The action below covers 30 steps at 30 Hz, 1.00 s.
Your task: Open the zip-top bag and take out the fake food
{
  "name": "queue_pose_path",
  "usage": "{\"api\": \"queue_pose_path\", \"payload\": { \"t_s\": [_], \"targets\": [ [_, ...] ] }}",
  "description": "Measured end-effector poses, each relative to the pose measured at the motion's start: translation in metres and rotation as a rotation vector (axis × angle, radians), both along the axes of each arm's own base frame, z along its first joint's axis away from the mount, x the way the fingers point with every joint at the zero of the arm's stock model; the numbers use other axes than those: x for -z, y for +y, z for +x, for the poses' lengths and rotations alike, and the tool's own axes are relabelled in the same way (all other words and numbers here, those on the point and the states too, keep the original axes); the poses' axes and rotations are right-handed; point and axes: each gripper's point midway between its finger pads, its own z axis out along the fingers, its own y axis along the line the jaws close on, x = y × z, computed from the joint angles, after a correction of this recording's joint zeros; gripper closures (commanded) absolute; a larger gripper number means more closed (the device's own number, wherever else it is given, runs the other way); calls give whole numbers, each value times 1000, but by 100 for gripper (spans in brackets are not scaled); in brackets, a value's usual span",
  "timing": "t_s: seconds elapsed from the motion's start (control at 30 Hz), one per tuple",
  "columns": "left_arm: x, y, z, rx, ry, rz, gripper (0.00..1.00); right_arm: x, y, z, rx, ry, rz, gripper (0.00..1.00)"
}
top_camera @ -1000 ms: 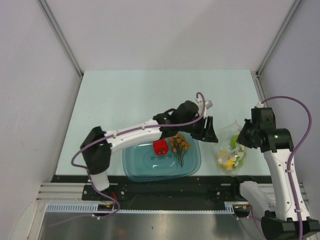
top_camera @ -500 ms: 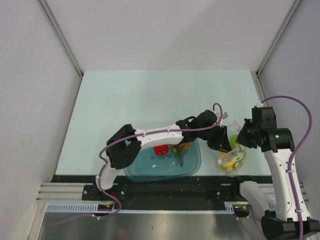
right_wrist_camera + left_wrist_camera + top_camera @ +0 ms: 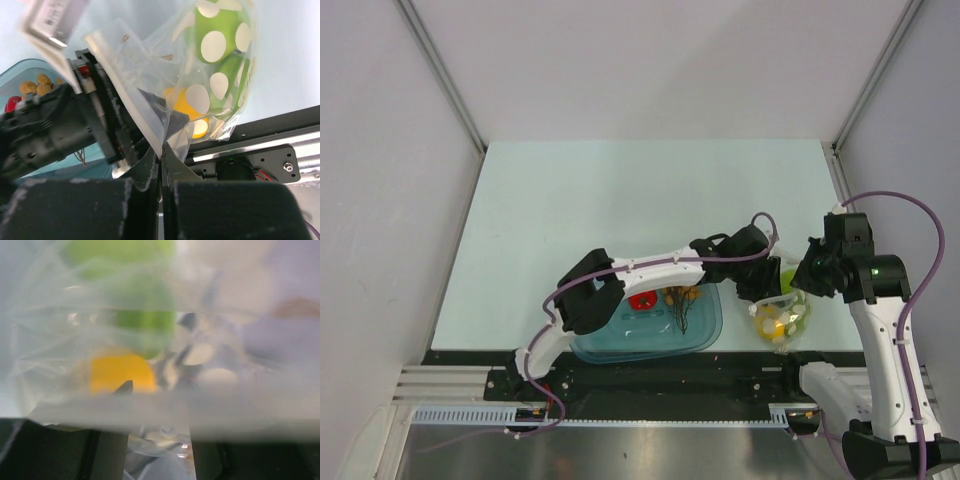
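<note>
Left claw (image 3: 770,288), fingers apart, is now reaching past the tub (image 3: 620,338) behind it into the zip-top bag (image 3: 150,50), which right claw (image 3: 161,160) is pinching open, readying removal of remaining fake food (image 3: 220,30).

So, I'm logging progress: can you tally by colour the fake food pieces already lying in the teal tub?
Red piece: 1
Orange-brown bunch: 1
Total: 2
</note>
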Motion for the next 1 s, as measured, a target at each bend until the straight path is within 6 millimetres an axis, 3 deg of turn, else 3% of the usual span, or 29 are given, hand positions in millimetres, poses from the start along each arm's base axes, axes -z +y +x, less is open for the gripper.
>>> {"api": "queue_pose_path", "payload": {
  "t_s": [0.13, 0.37, 0.63, 1.0],
  "targets": [
    [31, 11, -2, 22, -32, 105, 38, 1, 0, -3, -1, 10, 2, 100],
    [35, 14, -6, 73, -114, 161, 20, 1, 1, -12, 4, 17, 8, 100],
    [40, 21, -16, 115, -120, 203, 18, 11, 1, -23, 17, 47, 14, 100],
    [59, 19, -28, 197, -93, 214, 13, 24, -2, -20, 55, 110, 8, 100]
  ]
}}
